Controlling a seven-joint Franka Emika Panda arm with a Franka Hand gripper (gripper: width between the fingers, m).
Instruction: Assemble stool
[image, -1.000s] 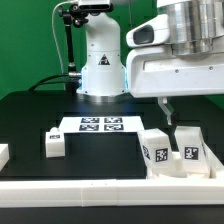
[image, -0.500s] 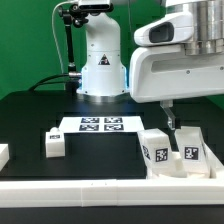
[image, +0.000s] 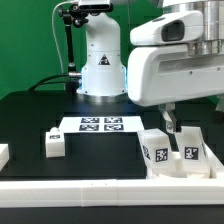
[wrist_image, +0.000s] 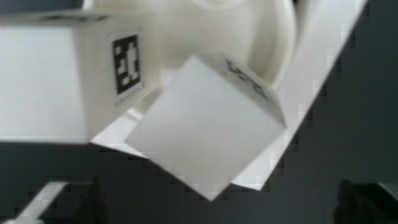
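The stool parts are white plastic with square tags. Two short legs (image: 155, 151) (image: 190, 151) stand close together at the exterior view's front right, with the round seat (image: 186, 168) low behind and under them. In the wrist view a tagged leg (wrist_image: 71, 80), a tilted leg (wrist_image: 210, 125) and the seat's curved rim (wrist_image: 267, 35) fill the picture. Another leg (image: 54, 143) lies alone at the left. My gripper (image: 170, 120) hangs just above the right-hand cluster. It is open and empty, its dark fingertips (wrist_image: 43, 204) wide apart in the wrist view.
The marker board (image: 100, 124) lies in the middle before the robot base (image: 100, 60). A long white rail (image: 100, 190) edges the table's front. A further white part (image: 3, 153) sits at the far left edge.
The arm's hand has sunk a little and shifted slightly toward the exterior view's left, over the right-hand parts. The parts have not moved.
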